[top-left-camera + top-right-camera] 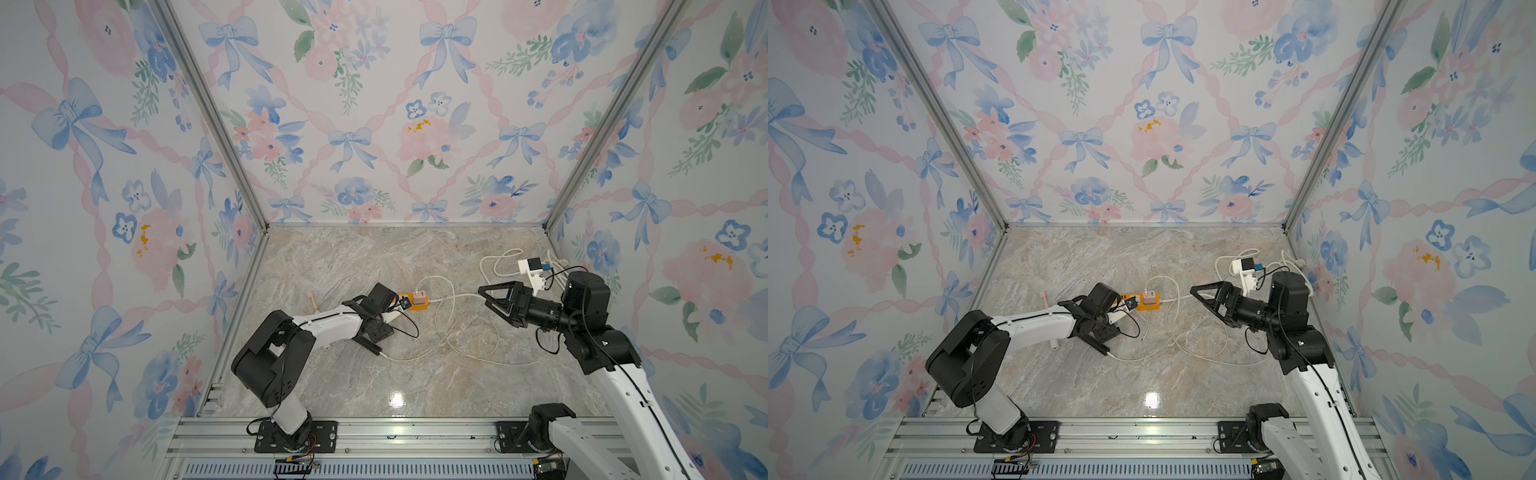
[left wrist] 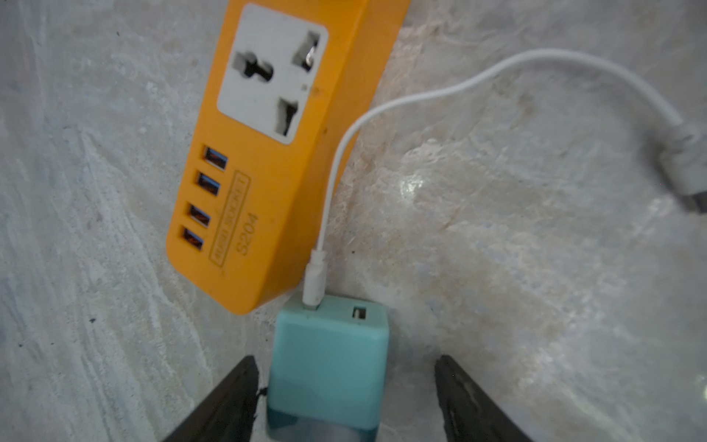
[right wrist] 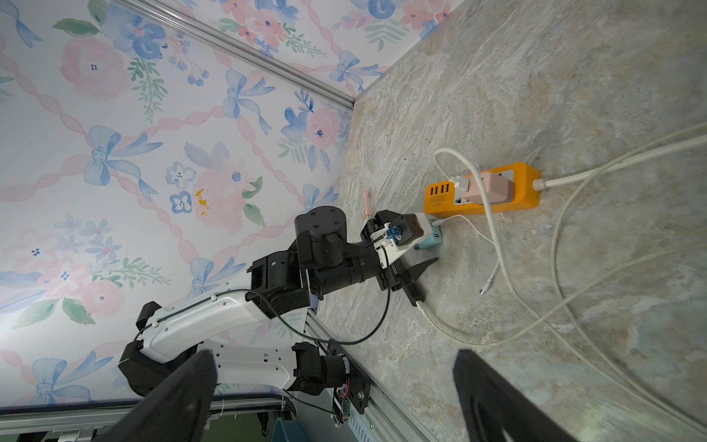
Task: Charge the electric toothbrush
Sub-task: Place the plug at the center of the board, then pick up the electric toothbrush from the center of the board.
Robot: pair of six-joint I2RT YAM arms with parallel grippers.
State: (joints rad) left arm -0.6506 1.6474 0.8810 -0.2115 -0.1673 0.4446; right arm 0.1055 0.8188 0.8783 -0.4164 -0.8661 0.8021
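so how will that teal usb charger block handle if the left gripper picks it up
The teal charger block looks rigid and boxy, so it should grip firmly and not roll. Its smooth plastic sides may slip. The thin white cable plugged into it is floppy and will probably trail.

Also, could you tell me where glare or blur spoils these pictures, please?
In both top views a glare patch sits on the marble table near its front edge; the left wrist view is soft throughout, the white connector at its edge smeared; in the right wrist view the fingers of the right gripper are blurred, while the orange power strip looks fairly sharp.
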